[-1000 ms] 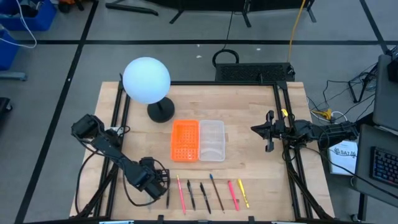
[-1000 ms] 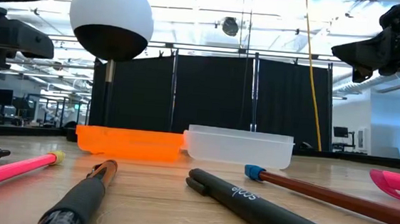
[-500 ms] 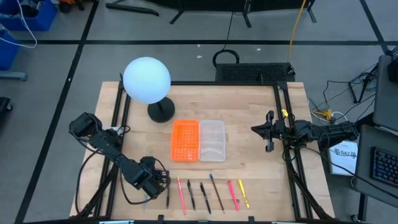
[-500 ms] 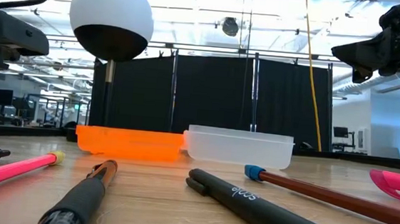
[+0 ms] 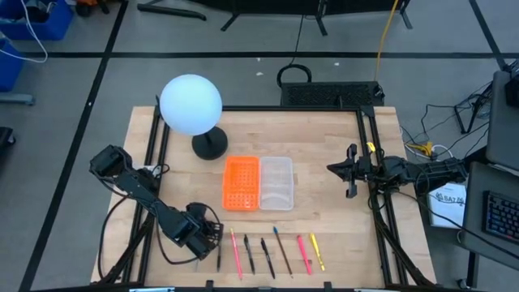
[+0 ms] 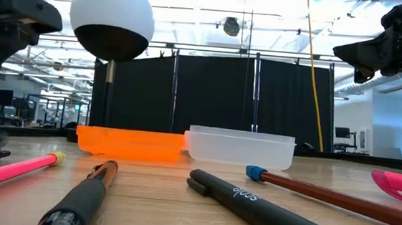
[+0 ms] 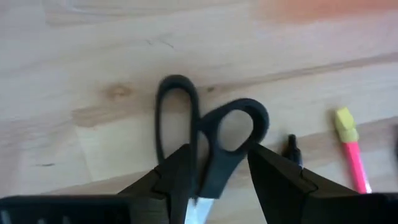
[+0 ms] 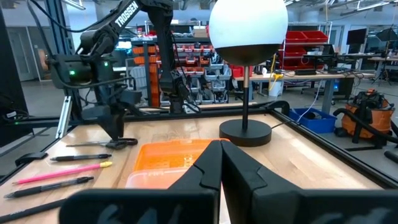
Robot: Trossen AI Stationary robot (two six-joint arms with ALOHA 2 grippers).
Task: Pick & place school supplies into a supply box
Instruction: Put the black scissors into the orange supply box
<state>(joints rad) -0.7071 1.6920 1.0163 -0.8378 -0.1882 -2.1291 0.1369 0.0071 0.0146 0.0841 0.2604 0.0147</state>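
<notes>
Desk (image 5: pixel 324 146): orange perforated piece (image 5: pixel 241 182) and clear supply box (image 5: pixel 276 183) side by side, center. Pens and pencils (image 5: pixel 276 251) in a row at the front edge. Left claw (image 5: pixel 212 235) spread, straddling the scissors (image 7: pixel 208 146) lying at that row's left end, not clamped. Right claw (image 5: pixel 350 172) clenched, empty, above right side.

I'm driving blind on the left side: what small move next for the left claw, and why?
Probably close the left claw on the scissors. Its open fingers already straddle the black handles, the scissors lie flat on the table, and nothing is held yet. The right claw waits shut, well away from the supply box.
</notes>
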